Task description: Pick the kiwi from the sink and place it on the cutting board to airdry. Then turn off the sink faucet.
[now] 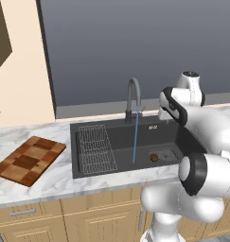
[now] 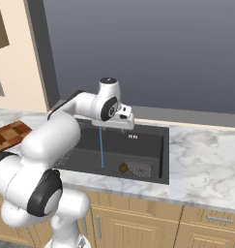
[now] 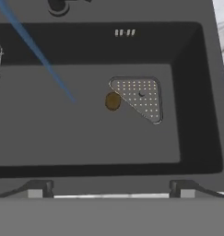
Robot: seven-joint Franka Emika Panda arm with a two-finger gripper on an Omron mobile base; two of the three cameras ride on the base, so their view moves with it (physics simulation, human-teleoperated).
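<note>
Hovering pincer (image 3: 111, 189) spread wide above sink (image 3: 196, 92), kiwi (image 3: 113, 101) touching drain grate (image 3: 142, 97)

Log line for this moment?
gripper: open, above sink | kiwi: in basin beside drain grate | faucet: running | cutting board: bare

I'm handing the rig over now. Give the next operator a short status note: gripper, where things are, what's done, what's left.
Gripper: open, empty, above the sink.
Kiwi: on the sink floor, touching the drain grate.
Cutting board: on the counter left of the sink, bare.
Sink faucet: running, stream falling into the basin.
Done: nothing.
Left: pick the kiwi, set it on the board, shut the faucet.
</note>
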